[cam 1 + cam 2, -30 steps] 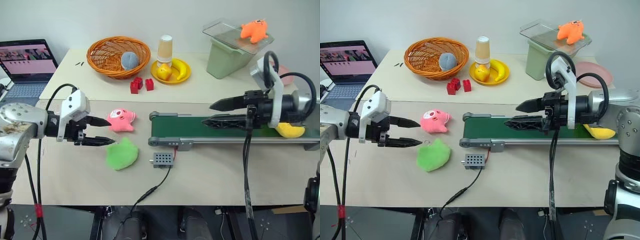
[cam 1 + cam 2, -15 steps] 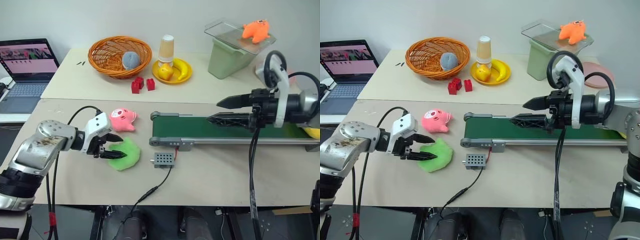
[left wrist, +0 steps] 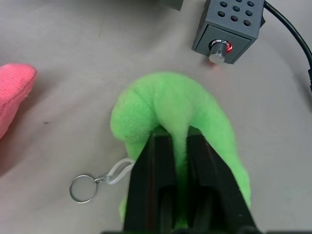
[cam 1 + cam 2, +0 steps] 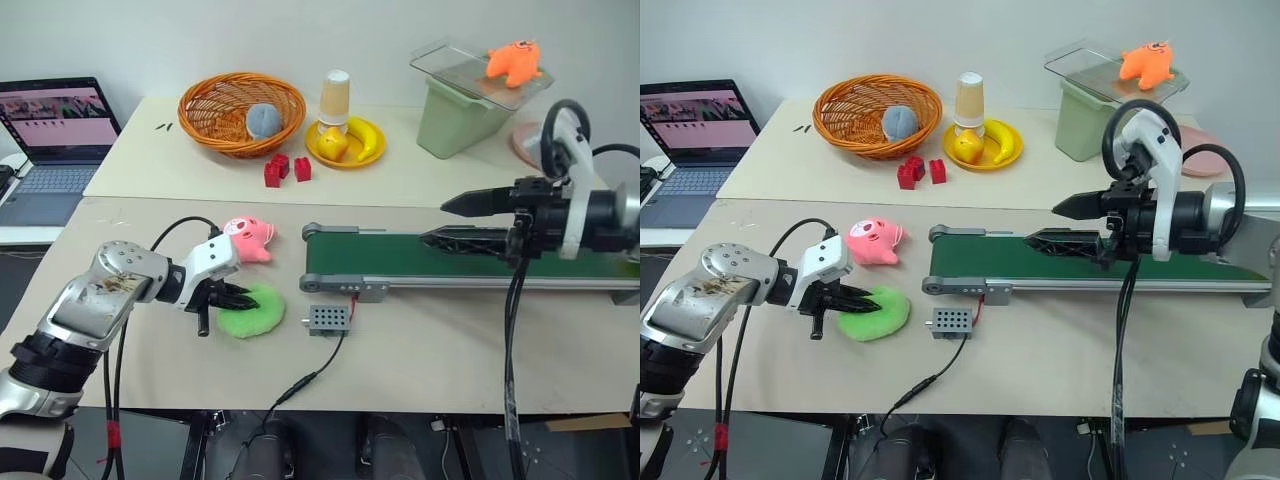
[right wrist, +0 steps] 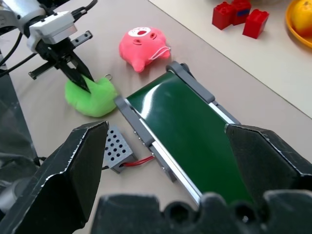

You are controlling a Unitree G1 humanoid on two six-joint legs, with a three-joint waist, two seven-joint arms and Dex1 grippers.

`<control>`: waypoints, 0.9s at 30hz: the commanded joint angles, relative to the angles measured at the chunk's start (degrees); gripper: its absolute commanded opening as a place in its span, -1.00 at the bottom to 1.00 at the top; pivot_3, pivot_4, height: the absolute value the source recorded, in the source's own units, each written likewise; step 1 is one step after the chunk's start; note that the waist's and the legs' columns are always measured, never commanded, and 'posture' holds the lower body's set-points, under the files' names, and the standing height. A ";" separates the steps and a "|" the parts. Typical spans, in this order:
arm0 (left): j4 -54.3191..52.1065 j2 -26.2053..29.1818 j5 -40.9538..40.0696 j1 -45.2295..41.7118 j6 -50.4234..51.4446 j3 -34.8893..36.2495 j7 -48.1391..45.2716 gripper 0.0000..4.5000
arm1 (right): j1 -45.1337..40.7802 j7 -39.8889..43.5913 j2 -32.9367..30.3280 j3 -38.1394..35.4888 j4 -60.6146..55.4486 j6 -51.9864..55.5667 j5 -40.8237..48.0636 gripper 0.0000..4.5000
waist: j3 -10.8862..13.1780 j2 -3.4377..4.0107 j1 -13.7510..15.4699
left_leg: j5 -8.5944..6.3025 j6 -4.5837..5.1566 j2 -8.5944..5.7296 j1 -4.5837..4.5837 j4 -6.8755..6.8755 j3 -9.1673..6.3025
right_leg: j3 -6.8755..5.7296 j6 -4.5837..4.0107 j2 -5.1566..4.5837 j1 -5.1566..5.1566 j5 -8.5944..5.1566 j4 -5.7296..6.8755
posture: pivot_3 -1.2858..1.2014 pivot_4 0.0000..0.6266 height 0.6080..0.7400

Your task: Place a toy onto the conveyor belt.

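Beige tables, white wall

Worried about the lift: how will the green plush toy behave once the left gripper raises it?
Green plush toy bunches between the left gripper's shut fingers, so it's probably soft and will likely droop. It looks light. Its key ring may dangle.

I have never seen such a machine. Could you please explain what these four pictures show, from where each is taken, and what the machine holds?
It is a humanoid robot with two arms, each ending in a two-fingered gripper. Two pictures come from cameras on its head, looking down on a table; the other two from cameras on its wrists. The left gripper is shut on a green plush toy; beside it lies a pink plush toy. The right gripper hangs open above the conveyor belt. Near the belt sits a small grey box on a cable.
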 commanded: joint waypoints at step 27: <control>-0.79 -26.39 -24.53 -25.78 34.30 22.41 30.97 -0.99 | 0.97 -11.83 4.95 -3.39 -3.33 1.13 13.44 1.00 | 0.00 -0.07 0.12 | -0.09 0.15 -0.07 -0.03 0.38 -0.12 | -0.01 0.10 -0.02 0.23 0.06 0.00 | 0.03 -0.52 0.90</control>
